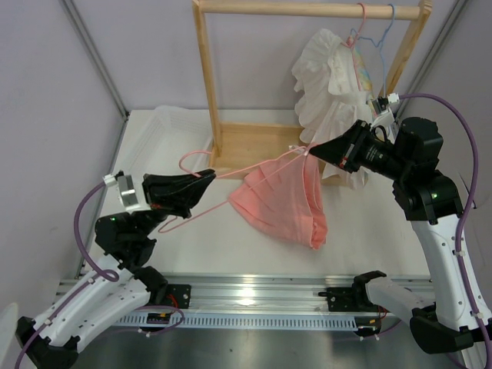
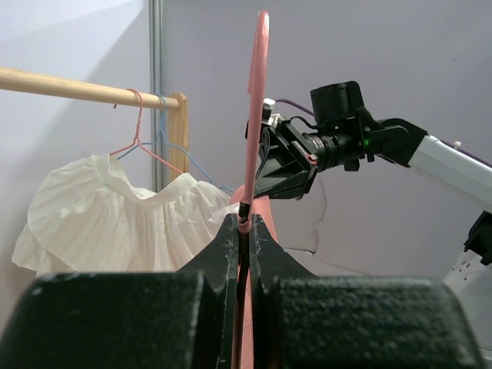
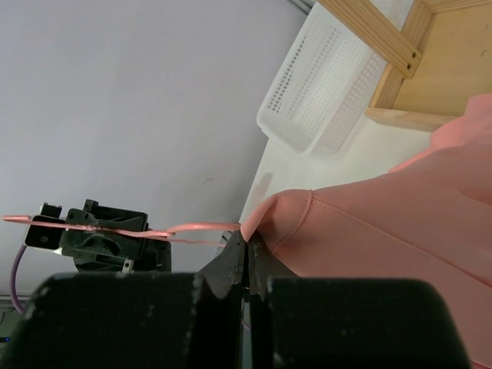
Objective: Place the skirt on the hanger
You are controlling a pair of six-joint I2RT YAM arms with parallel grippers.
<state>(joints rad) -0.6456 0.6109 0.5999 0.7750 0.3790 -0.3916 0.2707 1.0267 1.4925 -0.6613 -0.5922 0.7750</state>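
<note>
Left gripper (image 1: 206,178) clamps the thin pink wire hanger (image 1: 261,163) near its hook; right gripper (image 1: 311,151) pinches the salmon-pink pleated cloth skirt (image 1: 284,204) at the wire's opposite end.

hanger (image 2: 254,115) partly hidden inside skirt (image 1: 284,204), basket (image 3: 323,84) cropped

The salmon-pink pleated skirt (image 1: 280,204) is seen draped from one arm of the thin pink wire hanger (image 1: 261,161), which is held upright above the counter (image 1: 192,254).

No readable text, labels or numbers.
</note>
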